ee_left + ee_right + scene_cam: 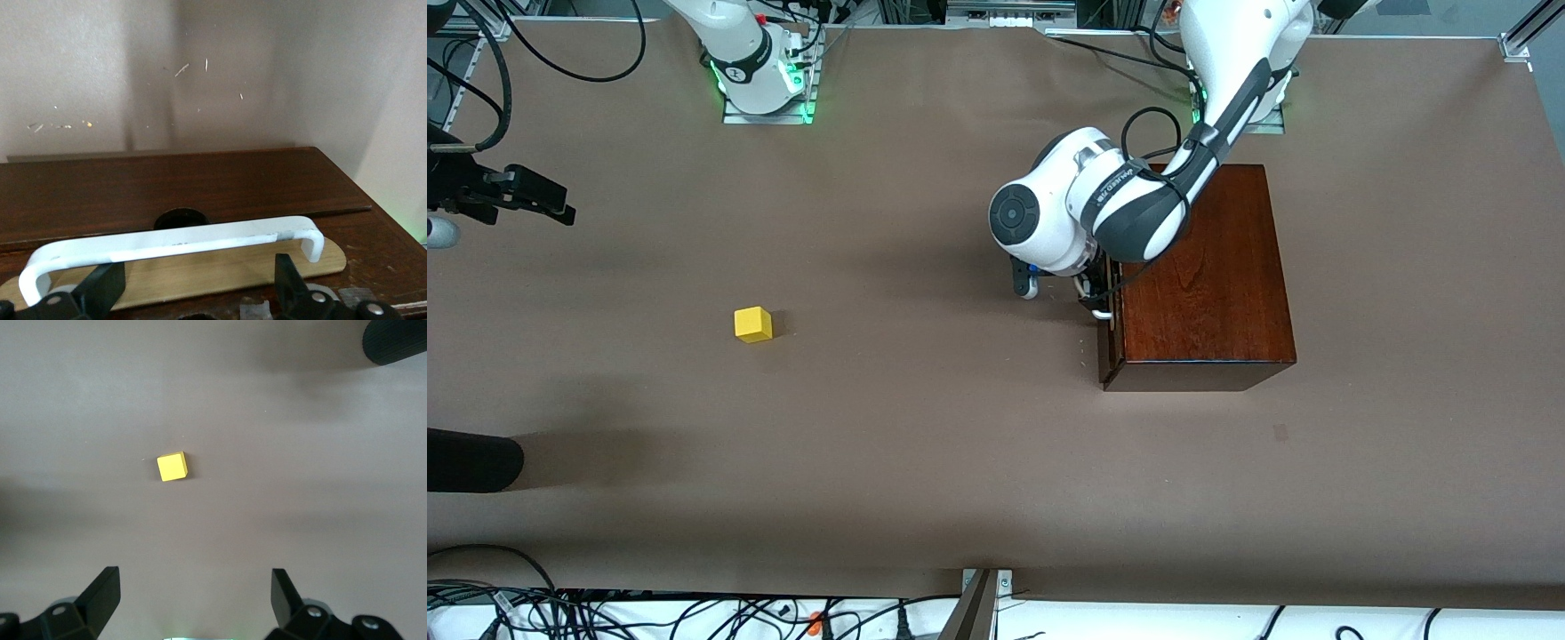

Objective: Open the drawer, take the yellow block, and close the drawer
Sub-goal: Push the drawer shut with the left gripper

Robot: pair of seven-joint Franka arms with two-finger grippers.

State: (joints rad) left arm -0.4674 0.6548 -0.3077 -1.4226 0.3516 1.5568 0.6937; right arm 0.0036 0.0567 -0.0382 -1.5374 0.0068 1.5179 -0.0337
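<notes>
Left wrist view: left hand (193, 287) spread at handle (167, 245) | right hand (193, 603) released above yellow block (172, 467)

The box (1209, 276) sits on the table (925, 462) toward my left arm's end, its drawer (1111, 356) pushed in and facing my right arm's end. My left gripper (193, 283) is at the drawer front, fingers (101, 288) spread along the handle (167, 245). The block (753, 324) lies well apart, on the table toward my right arm's end. My right gripper (193, 597) waits high above it, spread wide.
</notes>
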